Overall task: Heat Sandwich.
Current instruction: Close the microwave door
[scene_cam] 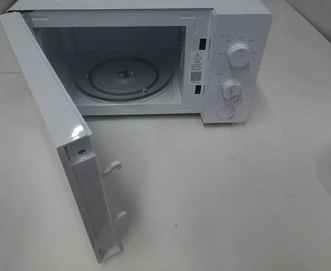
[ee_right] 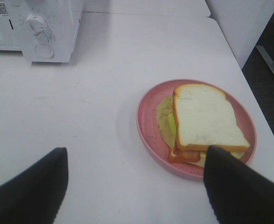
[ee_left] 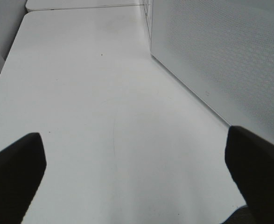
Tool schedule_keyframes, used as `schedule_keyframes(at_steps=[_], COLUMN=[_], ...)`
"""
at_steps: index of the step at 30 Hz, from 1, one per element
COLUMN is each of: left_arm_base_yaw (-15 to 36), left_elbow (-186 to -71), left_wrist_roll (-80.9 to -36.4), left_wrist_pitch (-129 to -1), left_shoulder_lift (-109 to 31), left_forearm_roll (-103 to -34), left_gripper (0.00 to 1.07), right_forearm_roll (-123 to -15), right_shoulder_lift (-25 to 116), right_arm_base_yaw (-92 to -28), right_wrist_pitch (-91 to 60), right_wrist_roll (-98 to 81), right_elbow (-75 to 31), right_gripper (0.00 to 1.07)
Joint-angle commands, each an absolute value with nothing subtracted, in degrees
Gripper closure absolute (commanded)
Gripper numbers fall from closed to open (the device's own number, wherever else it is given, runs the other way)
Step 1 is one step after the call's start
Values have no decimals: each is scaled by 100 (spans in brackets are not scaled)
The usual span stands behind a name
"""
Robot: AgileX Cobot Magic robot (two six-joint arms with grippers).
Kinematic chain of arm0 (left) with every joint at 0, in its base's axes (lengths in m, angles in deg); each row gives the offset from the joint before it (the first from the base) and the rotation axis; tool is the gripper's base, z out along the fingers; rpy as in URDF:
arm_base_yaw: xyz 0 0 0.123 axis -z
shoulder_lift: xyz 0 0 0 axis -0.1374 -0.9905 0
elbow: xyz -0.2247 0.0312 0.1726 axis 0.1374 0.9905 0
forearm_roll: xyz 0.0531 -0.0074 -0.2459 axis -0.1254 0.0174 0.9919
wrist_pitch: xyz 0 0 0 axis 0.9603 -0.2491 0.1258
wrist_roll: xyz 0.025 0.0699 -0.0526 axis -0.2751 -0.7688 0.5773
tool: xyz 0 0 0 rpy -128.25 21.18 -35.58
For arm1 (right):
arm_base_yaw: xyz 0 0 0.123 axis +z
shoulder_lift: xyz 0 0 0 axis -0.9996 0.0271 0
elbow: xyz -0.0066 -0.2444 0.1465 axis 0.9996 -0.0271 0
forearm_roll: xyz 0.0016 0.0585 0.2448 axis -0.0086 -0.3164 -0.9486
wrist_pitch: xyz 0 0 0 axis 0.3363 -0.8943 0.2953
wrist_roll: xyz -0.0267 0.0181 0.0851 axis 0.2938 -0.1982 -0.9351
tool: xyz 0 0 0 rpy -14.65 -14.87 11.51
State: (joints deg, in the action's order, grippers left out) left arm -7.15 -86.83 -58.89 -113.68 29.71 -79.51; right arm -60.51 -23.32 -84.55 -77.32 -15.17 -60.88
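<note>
Sandwich (ee_right: 207, 122): lying on pink plate (ee_right: 148, 128), on table (ee_right: 104, 93) well apart from open microwave (scene_cam: 154, 62). Right gripper (ee_right: 132, 186): jaws spread, empty, one finger (ee_right: 239, 191) overlapping the plate's near edge. Left gripper (ee_left: 137, 172): jaws spread, empty, beside microwave door (ee_left: 221, 56).

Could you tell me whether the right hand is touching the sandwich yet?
Cannot tell. In the right wrist view one finger of the open right hand overlaps the sandwich, possibly only hovering over it.
</note>
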Motion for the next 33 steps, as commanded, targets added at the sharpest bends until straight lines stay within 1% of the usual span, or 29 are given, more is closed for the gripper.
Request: schedule_keyframes(at_steps=[1,33], left_arm_base_yaw=[-727,-727], left_elbow=[-8655,-8655], left_wrist_roll=[-5889,-5889], left_wrist_pitch=[-11293,-11293], left_shoulder_lift=[3131,3131], left_forearm_roll=[-7946,-7946], left_gripper=[7,7], right_forearm_roll=[-6033,-6033], right_shoulder_lift=[-2498,-2498], right_arm_base_yaw=[-8495,-8495], right_wrist_pitch=[-7726,-7726], right_wrist_roll=[-1557,-1557], right_elbow=[-6082,-6082], right_gripper=[31,31])
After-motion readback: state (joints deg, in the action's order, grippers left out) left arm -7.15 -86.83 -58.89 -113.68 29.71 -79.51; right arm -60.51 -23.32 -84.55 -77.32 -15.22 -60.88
